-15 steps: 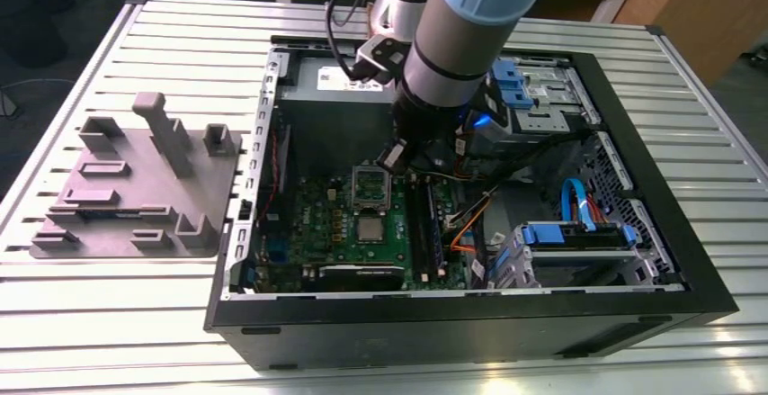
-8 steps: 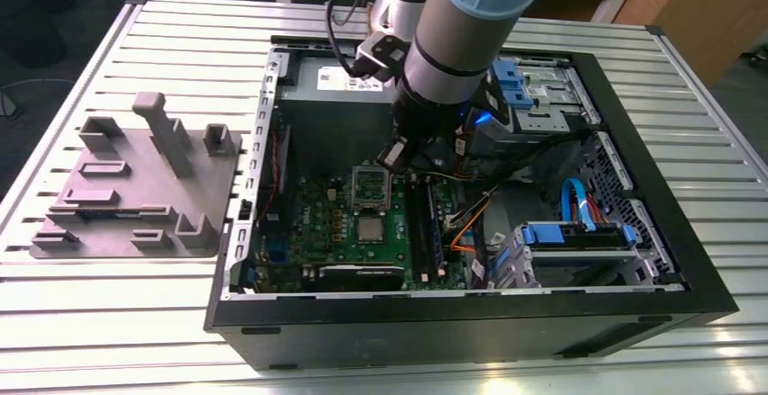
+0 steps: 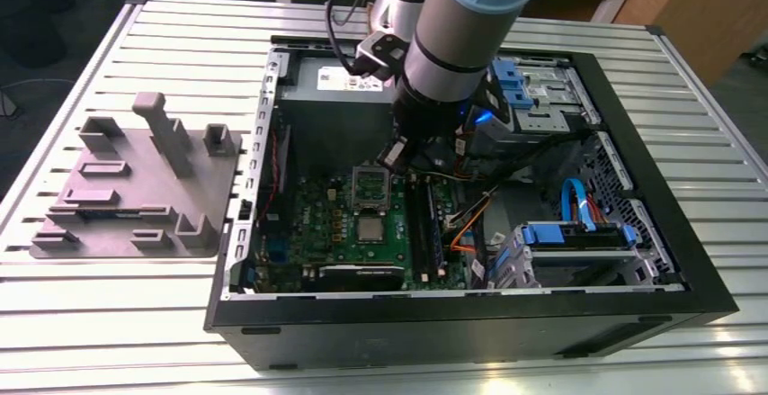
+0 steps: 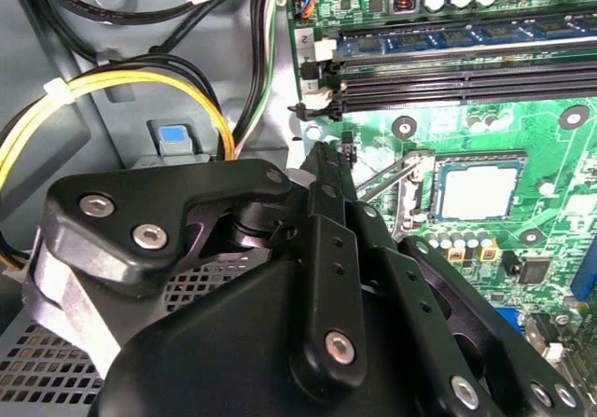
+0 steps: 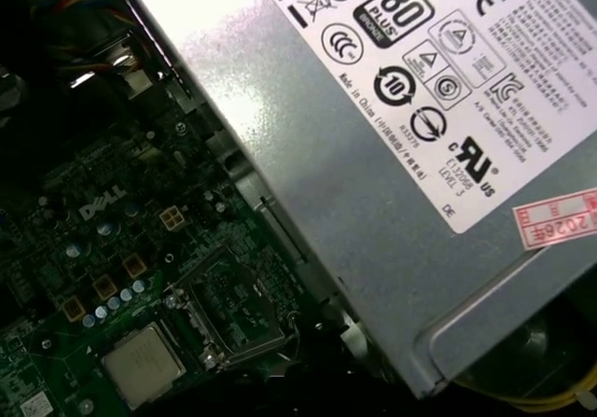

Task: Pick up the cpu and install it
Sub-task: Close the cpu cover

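Observation:
The cpu (image 3: 370, 228) is a small silver-topped square lying flat in its socket on the green motherboard (image 3: 324, 224). The socket's metal frame (image 3: 370, 184) stands swung open just behind it. The cpu also shows in both wrist views (image 4: 478, 191) (image 5: 142, 366), with the thin socket lever (image 4: 390, 176) beside it. My gripper (image 3: 397, 157) hangs inside the case above the board, a little behind the socket and apart from the cpu. Its black fingers (image 4: 325, 170) are pressed together, shut, with nothing visible between them.
The grey power-supply box (image 3: 348, 78) (image 5: 420, 156) sits close behind the gripper. Black memory slots (image 4: 466, 72) run beside the socket. Orange and black cables (image 4: 112, 86) and blue drive cages (image 3: 576, 237) crowd the exterior view's right. A grey posted tray (image 3: 132, 188) lies outside the case.

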Motion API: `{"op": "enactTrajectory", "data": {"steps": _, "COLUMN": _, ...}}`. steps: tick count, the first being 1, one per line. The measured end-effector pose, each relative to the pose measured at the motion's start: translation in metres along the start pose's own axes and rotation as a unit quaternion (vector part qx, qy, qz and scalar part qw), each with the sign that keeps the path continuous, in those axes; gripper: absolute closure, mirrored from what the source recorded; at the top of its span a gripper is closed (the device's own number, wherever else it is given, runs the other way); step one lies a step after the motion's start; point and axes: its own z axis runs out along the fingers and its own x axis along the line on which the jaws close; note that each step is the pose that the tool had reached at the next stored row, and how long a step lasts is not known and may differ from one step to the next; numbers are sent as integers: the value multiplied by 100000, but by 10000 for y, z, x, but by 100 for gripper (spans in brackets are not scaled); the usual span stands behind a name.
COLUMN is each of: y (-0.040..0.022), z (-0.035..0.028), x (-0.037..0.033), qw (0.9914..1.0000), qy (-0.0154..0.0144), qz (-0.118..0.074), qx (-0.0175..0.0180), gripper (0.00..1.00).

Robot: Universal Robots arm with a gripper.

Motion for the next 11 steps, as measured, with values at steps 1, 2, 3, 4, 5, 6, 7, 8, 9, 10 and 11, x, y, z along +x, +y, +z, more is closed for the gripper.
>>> {"op": "enactTrajectory", "data": {"steps": 1, "y": 1, "z": -2, "x": 0, "qw": 100000, "qy": 123, "qz": 16, "qx": 91, "gripper": 90}}
{"op": "enactTrajectory", "data": {"steps": 2, "y": 1, "z": -5, "x": 1, "qw": 100000, "qy": 213, "qz": 24, "qx": 158, "gripper": 90}}
{"op": "enactTrajectory", "data": {"steps": 3, "y": 2, "z": -8, "x": 2, "qw": 99999, "qy": 291, "qz": 32, "qx": 212, "gripper": 90}}
{"op": "enactTrajectory", "data": {"steps": 4, "y": 3, "z": -10, "x": 2, "qw": 99999, "qy": 349, "qz": 33, "qx": 255, "gripper": 90}}
{"op": "enactTrajectory", "data": {"steps": 5, "y": 4, "z": -13, "x": 2, "qw": 99999, "qy": 401, "qz": 37, "qx": 295, "gripper": 90}}
{"op": "enactTrajectory", "data": {"steps": 6, "y": 5, "z": -16, "x": 2, "qw": 99998, "qy": 442, "qz": 41, "qx": 329, "gripper": 90}}
{"op": "enactTrajectory", "data": {"steps": 7, "y": 7, "z": -20, "x": 2, "qw": 99998, "qy": 478, "qz": 41, "qx": 355, "gripper": 90}}
{"op": "enactTrajectory", "data": {"steps": 8, "y": 9, "z": -26, "x": 3, "qw": 99998, "qy": 517, "qz": 44, "qx": 381, "gripper": 90}}
{"op": "enactTrajectory", "data": {"steps": 9, "y": 11, "z": -31, "x": 4, "qw": 99998, "qy": 531, "qz": 39, "qx": 396, "gripper": 90}}
{"op": "enactTrajectory", "data": {"steps": 10, "y": 13, "z": -36, "x": 5, "qw": 99998, "qy": 557, "qz": 40, "qx": 415, "gripper": 90}}
{"op": "enactTrajectory", "data": {"steps": 11, "y": 15, "z": -41, "x": 6, "qw": 99997, "qy": 586, "qz": 38, "qx": 434, "gripper": 90}}
